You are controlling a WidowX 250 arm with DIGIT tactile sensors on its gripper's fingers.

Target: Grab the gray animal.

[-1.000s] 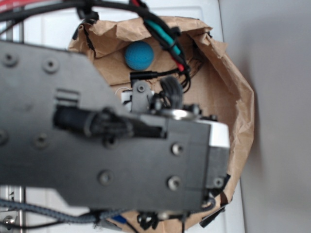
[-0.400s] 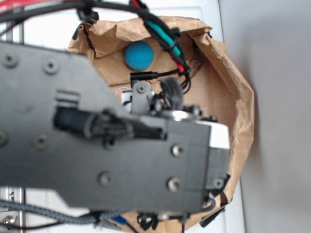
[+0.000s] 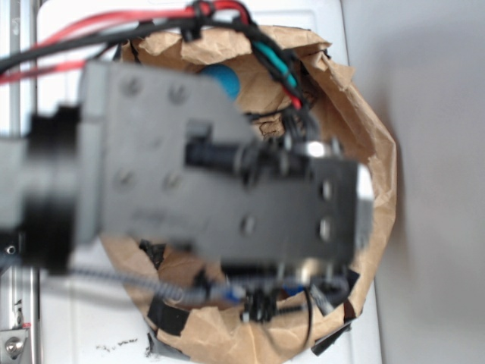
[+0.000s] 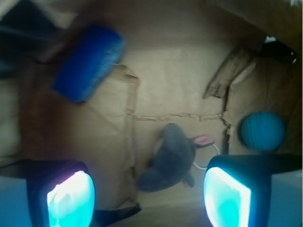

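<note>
My gripper (image 4: 149, 196) jaws are spread; the small fuzzy gray plush mouse (image 4: 169, 158) lies between them on brown paper, apparently off-centre rightward. I should centre, descend, then clamp its body

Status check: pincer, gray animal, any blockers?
Pincer open, empty. Gray animal on the brown paper between the fingers, untouched. Teal ball and blue block off to the sides, nothing blocking.

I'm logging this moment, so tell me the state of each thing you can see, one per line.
Gripper: open, holding nothing.
Gray animal: lying on the brown paper between the fingers, not gripped.
Teal ball: resting loose, off to the side.
Blue block: lying tilted, untouched.
Paper bag: open, crumpled rim.
</note>
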